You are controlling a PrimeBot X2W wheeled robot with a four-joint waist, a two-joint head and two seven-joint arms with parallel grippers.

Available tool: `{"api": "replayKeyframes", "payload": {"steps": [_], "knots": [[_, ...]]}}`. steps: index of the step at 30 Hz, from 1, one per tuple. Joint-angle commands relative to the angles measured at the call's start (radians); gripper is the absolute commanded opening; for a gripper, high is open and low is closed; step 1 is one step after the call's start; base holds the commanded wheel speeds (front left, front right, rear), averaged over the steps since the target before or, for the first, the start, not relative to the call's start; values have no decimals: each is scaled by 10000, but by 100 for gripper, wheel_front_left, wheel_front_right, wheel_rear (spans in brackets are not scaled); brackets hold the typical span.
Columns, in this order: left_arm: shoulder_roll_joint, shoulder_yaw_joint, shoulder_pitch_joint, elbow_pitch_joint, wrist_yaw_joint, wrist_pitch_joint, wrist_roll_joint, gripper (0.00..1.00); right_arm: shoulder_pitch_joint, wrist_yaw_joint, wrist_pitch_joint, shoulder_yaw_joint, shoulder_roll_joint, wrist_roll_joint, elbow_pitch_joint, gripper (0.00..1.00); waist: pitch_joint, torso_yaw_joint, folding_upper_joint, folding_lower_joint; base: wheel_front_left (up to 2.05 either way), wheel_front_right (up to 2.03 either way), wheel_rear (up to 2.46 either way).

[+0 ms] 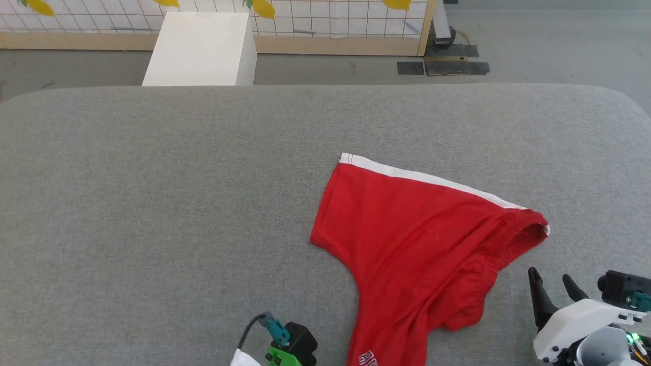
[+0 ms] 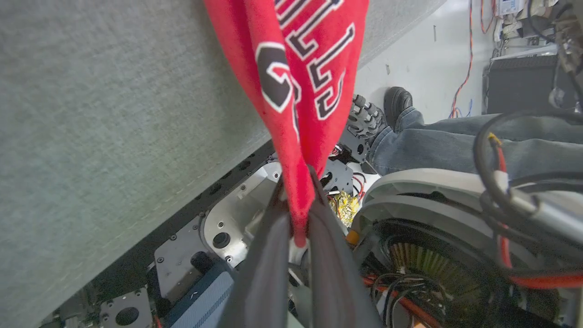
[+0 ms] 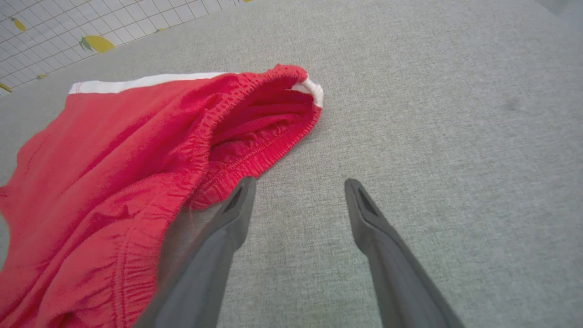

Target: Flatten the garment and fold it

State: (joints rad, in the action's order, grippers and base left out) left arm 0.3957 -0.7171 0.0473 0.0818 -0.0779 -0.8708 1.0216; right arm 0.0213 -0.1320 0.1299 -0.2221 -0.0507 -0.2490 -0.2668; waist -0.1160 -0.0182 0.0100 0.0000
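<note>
My left fingers (image 2: 264, 264) pinch the garment (image 2: 296, 68) hanging off the tabletop (image 2: 91, 114); my right fingers (image 3: 387, 255) gape empty beside its waistband.

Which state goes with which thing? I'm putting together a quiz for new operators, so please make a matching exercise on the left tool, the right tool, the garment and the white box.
Things:
1. left tool
2. right tool
3. garment
4. white box

States:
A. stands on the floor beyond the grey surface
B. open, fingers apart, beside the red cloth
C. shut on a red end
D. lies partly spread on the grey surface, one end past its edge

Pairs: 1-C; 2-B; 3-D; 4-A
</note>
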Motion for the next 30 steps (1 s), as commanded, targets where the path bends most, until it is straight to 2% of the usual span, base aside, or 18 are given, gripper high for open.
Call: {"api": "replayKeyframes", "payload": {"steps": [1, 5, 9, 12, 13, 14, 17, 20, 24, 26, 30], "knots": [[-72, 120, -203, 144, 80, -17, 274, 100, 129, 13, -87, 29, 5, -23, -33, 100, 20, 19, -100, 0, 0, 0, 0], [-167, 924, -63, 700, 383, 540, 556, 100, 162, 13, -91, 98, 5, -50, -73, 100, 63, 127, -100, 0, 0, 0, 0], [-213, 2409, 558, 1192, 602, 2028, 275, 100, 258, 13, -49, 162, 5, -52, -10, 100, 24, 288, -100, 0, 0, 0, 0], [-73, 3278, 1445, 1033, 555, 3643, -1020, 100, 438, 13, 58, 150, 5, -50, 147, 100, -119, 383, -100, 0, 0, 0, 0], [-60, 3336, 1701, 873, 446, 3999, -1358, 100, 511, 13, 64, 149, 5, -32, 233, 100, -169, 416, -100, 0, 0, 0, 0], [30, 3343, 2395, 373, 198, 4891, -2367, 100, 691, 13, 109, 167, 5, 25, 415, 100, -324, 499, -100, 0, 0, 0, 0], [-93, 3057, 3497, -789, -136, 5821, -3277, 100, 943, 13, 216, 265, 5, 49, 675, 100, -638, 668, -100, 0, 0, 0, 0], [-266, 2652, 4594, -1956, -336, 6117, -3665, 100, 1072, 13, 213, 385, 5, -9, 862, 100, -973, 929, -100, 0, 0, 0, 0], [-392, 2180, 5966, -3362, -456, 5955, -3833, 100, 1071, 13, 118, 702, 5, -294, 834, 100, -1485, 1523, -100, 0, 0, 0, 0], [-396, 2050, 6466, -4057, -472, 5625, -3811, 100, 1017, 13, -7, 806, 5, -407, 752, 100, -1704, 1861, -100, 0, 0, 0, 0], [-448, 1722, 6837, -5446, -187, 3816, -3583, 100, 828, 13, -300, 745, 5, -562, 525, 100, -1968, 2366, -100, 0, 0, 0, 0]]}}
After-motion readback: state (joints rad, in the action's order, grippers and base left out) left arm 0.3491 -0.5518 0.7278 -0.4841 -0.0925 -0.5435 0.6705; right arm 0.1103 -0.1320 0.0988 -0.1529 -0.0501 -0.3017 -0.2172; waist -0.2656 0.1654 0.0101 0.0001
